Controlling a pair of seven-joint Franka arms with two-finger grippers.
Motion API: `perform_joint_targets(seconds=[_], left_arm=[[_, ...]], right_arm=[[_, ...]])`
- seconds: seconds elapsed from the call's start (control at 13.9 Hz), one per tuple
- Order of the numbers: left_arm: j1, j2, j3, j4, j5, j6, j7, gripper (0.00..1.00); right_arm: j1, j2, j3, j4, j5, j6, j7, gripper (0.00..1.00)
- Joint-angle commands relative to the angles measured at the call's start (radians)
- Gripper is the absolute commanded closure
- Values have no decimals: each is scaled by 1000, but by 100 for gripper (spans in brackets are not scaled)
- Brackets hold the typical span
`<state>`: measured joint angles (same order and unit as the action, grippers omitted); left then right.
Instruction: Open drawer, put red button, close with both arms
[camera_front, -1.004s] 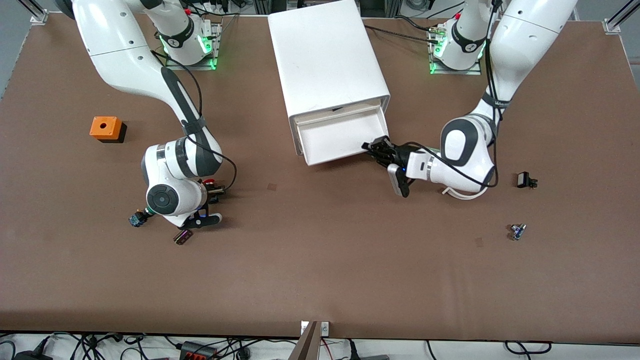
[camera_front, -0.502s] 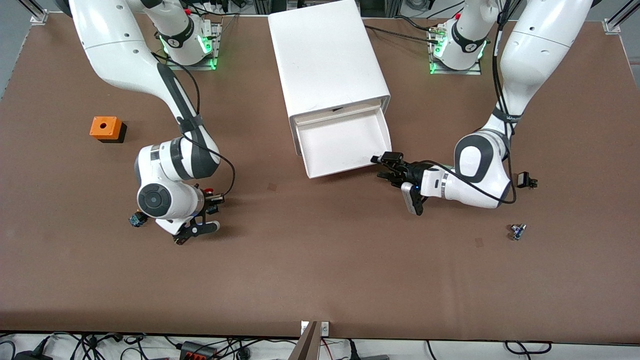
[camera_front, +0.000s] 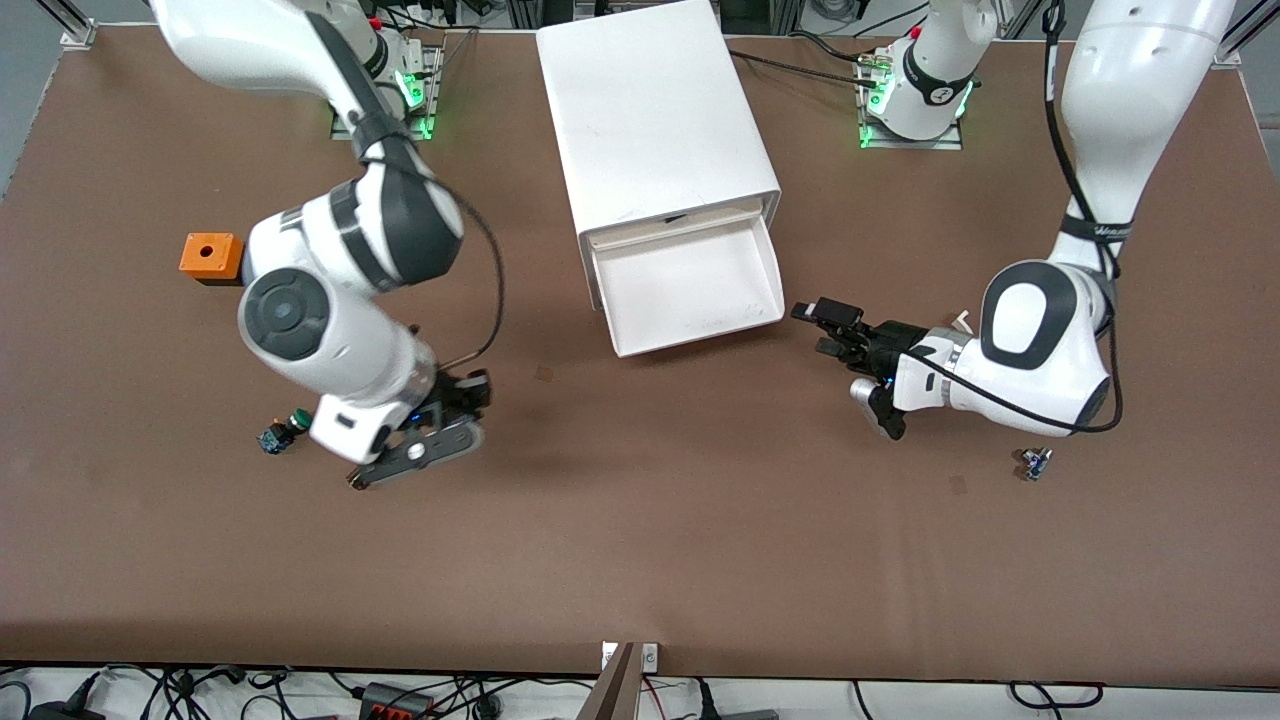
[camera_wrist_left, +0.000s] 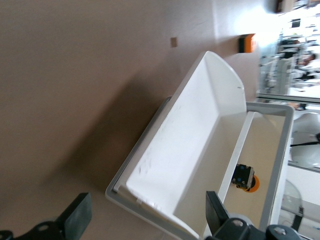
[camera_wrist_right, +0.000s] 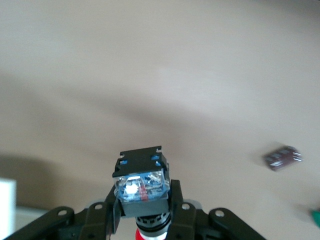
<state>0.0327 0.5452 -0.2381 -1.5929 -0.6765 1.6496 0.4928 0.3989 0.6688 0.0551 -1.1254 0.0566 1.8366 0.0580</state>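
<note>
**Table stock: drawer open, button held aloft**

Front view. White cabinet (camera_front: 655, 110) at the middle of the table, toward the arms' bases; its drawer (camera_front: 690, 285) pulled out, nothing seen inside it. Left gripper (camera_front: 835, 330) raised, just beside the drawer's corner toward the left arm's end, not touching it, fingers spread and holding nothing. Right gripper (camera_front: 470, 395) up over bare table toward the right arm's end; its load cannot be made out here. Orange box (camera_front: 211, 256) partly covered by the right arm. Green-capped switch (camera_front: 280, 432) nearer the camera than the box. Small blue part (camera_front: 1035, 462) toward the left arm's end.

Left wrist view. Open drawer (camera_wrist_left: 185, 150) and cabinet frame (camera_wrist_left: 280, 165) ahead, between the parted fingers (camera_wrist_left: 75, 220); an orange-and-blue item (camera_wrist_left: 245, 177) lies in the compartment above the drawer.

Right wrist view. Red button (camera_wrist_right: 142, 180) clamped between the fingers (camera_wrist_right: 175, 205), blue base outward, red cap just showing at the gripper. Small dark part (camera_wrist_right: 282, 157) on the table below.
</note>
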Motion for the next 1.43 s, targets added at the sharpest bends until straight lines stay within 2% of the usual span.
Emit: perform_joint_targets(seconds=[0.0, 0.14, 0.36, 0.5, 0.72, 0.79, 0.93, 1.15, 1.36], left_arm=[[-7, -47, -3, 40, 173, -22, -109, 0], [-2, -50, 2, 88, 282, -24, -126, 0], [18, -70, 8, 113, 371, -57, -140, 0], [18, -103, 0, 113, 524, -57, -145, 0], [21, -100, 20, 126, 565, -51, -151, 0], [21, -100, 48, 128, 595, -50, -143, 0], [16, -97, 52, 136, 678, -50, -148, 0], [27, -51, 62, 192, 736, -39, -151, 0], [73, 65, 89, 327, 729, -16, -145, 0]], right_arm=[[79, 6, 12, 27, 8, -20, 83, 100], [156, 8, 8, 56, 5, -20, 173, 100], [241, 15, 0, 70, -3, -2, 290, 100], [276, 21, 3, 68, -1, 15, 319, 100], [334, 51, 6, 68, 0, 6, 362, 100], [353, 64, 6, 68, 0, 6, 381, 100], [376, 86, 5, 68, -1, 10, 426, 100], [382, 100, 2, 62, -3, -3, 442, 100], [382, 117, 2, 62, 2, -28, 448, 100]])
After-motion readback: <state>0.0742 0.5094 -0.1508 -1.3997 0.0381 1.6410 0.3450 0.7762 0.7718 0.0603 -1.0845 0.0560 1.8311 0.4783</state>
